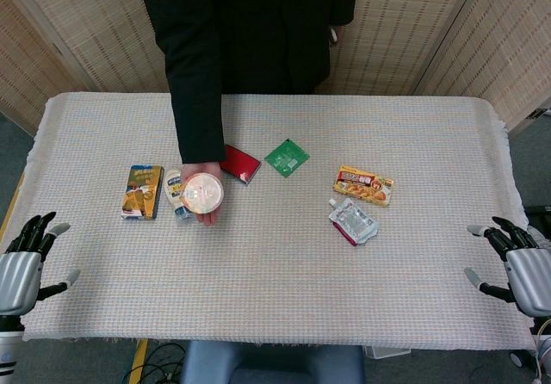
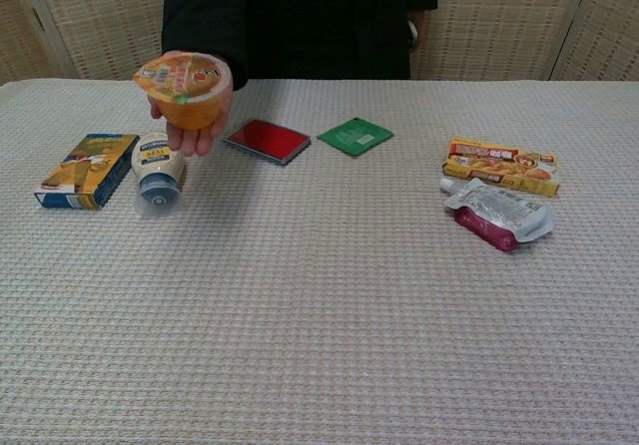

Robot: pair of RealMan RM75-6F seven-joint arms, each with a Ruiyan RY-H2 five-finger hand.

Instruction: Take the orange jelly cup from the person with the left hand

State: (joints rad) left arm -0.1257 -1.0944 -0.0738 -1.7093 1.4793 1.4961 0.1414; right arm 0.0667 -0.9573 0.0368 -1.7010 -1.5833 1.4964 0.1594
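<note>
Here the person's hand (image 2: pixel 190 131) holds up the jelly cup (image 2: pixel 187 88), its lid print unreadable. Left hand (image 1: pixel 24 262) and right hand (image 1: pixel 523 265) hover near the table's (image 1: pixel 275 272) edges, fingers spread, empty.

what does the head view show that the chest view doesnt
Only the head view shows the robot's left hand and right hand, both open and holding nothing, at the near corners of the woven cloth-covered table.

Only the chest view shows the side of the orange jelly cup, with its orange body held above the table in the person's hand.

Both show the cup, the blue and yellow box, the white squeeze bottle, the flat red packet, the green square sachet, the yellow curry box and the spouted pouch.
</note>
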